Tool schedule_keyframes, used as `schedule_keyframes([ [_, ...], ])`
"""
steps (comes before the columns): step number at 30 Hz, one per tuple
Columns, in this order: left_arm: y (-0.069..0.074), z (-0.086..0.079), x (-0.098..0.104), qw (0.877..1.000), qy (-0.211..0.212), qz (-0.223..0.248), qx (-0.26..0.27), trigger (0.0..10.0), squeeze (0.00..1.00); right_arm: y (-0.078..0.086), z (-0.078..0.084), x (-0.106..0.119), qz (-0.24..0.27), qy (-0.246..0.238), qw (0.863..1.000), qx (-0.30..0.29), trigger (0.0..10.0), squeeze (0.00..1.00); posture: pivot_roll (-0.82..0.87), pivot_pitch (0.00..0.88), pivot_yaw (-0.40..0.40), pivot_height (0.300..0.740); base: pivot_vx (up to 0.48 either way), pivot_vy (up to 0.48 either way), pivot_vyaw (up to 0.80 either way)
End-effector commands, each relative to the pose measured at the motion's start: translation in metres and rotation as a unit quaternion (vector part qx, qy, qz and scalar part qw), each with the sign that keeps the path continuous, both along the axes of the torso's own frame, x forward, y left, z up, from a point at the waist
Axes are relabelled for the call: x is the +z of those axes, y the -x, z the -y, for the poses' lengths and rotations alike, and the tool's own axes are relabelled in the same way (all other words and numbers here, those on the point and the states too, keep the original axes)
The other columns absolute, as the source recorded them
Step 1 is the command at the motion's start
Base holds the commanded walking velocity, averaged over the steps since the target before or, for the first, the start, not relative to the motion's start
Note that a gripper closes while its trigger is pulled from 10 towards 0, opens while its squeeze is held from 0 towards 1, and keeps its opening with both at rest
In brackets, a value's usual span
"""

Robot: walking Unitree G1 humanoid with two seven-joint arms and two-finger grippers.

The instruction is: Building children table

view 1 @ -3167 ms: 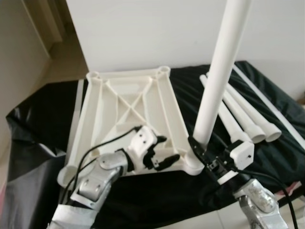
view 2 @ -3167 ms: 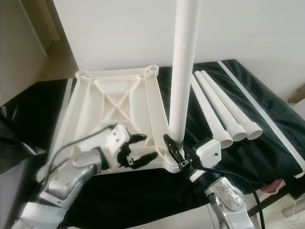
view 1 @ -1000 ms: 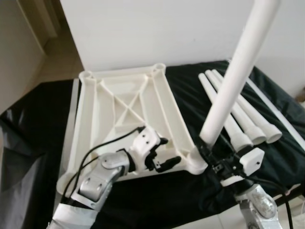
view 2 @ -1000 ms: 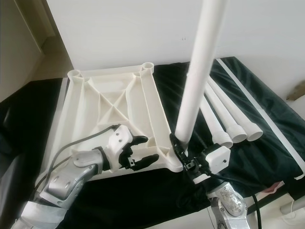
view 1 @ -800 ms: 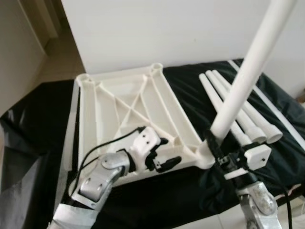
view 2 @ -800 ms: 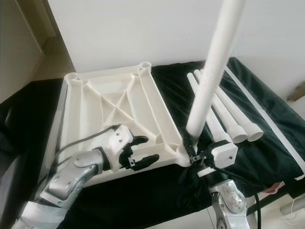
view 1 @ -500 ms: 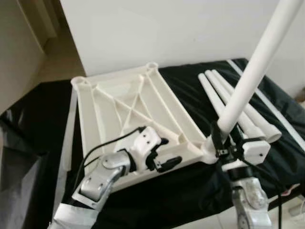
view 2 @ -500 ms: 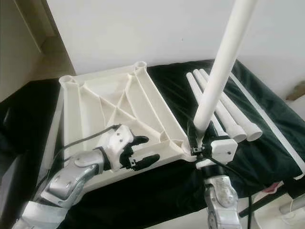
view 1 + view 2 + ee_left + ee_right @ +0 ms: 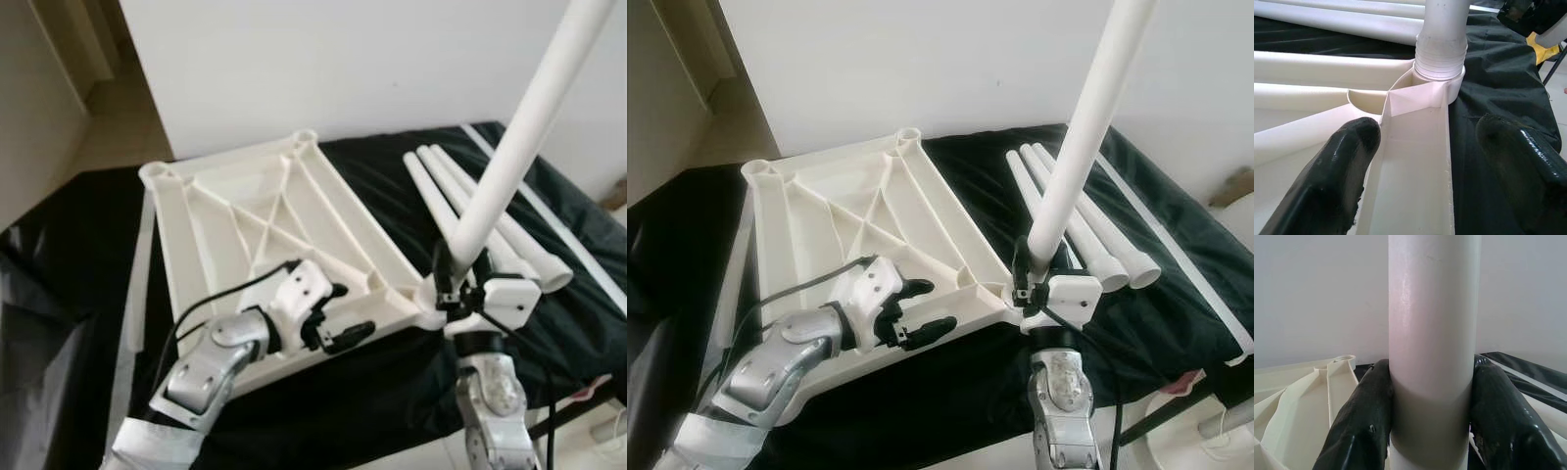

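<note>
Gripping the upright table leg [image 9: 1073, 147] near its base, the right gripper [image 9: 1027, 276] fingers are closed around it at the upturned tabletop's [image 9: 843, 230] corner socket; left gripper [image 9: 921, 311] fingers spread over the rim.

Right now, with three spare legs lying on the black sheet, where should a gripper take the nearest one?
Grip the nearest spare leg mid-shaft, coming straight down. It lies flat on the black sheet against its neighbours, so fingers would best straddle it crosswise, away from the flared open end.
</note>
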State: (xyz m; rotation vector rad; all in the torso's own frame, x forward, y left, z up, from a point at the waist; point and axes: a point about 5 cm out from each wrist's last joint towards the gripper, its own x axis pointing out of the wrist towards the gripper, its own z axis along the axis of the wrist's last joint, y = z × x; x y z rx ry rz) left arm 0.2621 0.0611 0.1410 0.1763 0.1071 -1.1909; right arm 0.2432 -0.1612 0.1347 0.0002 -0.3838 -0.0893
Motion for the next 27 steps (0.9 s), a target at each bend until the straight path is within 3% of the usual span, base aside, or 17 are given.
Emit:
schedule_keyframes([
  [1, -0.003, -0.002, 0.0, 1.0, -0.007, 0.002, 0.016, 10.0, 0.0, 0.004, -0.001, -0.031, -0.078, 0.003, 0.997, -0.006, 10.0, 0.0, -0.06, 0.0, 0.03, 0.74, 0.0, 0.0, 0.0],
  [6, -0.001, 0.0, 0.004, 1.0, 0.013, -0.006, 0.012, 10.0, 0.0, 0.008, -0.003, -0.032, -0.073, 0.021, 0.997, 0.005, 10.0, 0.0, -0.06, 0.0, 0.027, 0.74, 0.0, 0.0, 0.0],
  [18, 0.0, 0.002, 0.014, 0.999, 0.047, -0.014, 0.006, 10.0, 0.0, 0.01, 0.0, -0.034, -0.072, 0.015, 0.997, -0.007, 10.0, 0.0, -0.06, 0.0, 0.029, 0.74, 0.0, 0.0, 0.0],
  [27, 0.0, 0.002, 0.015, 0.999, 0.049, -0.016, 0.004, 10.0, 0.0, 0.009, 0.012, -0.039, -0.083, -0.012, 0.994, -0.068, 10.0, 0.0, -0.06, 0.0, 0.033, 0.74, 0.0, 0.0, 0.0],
])
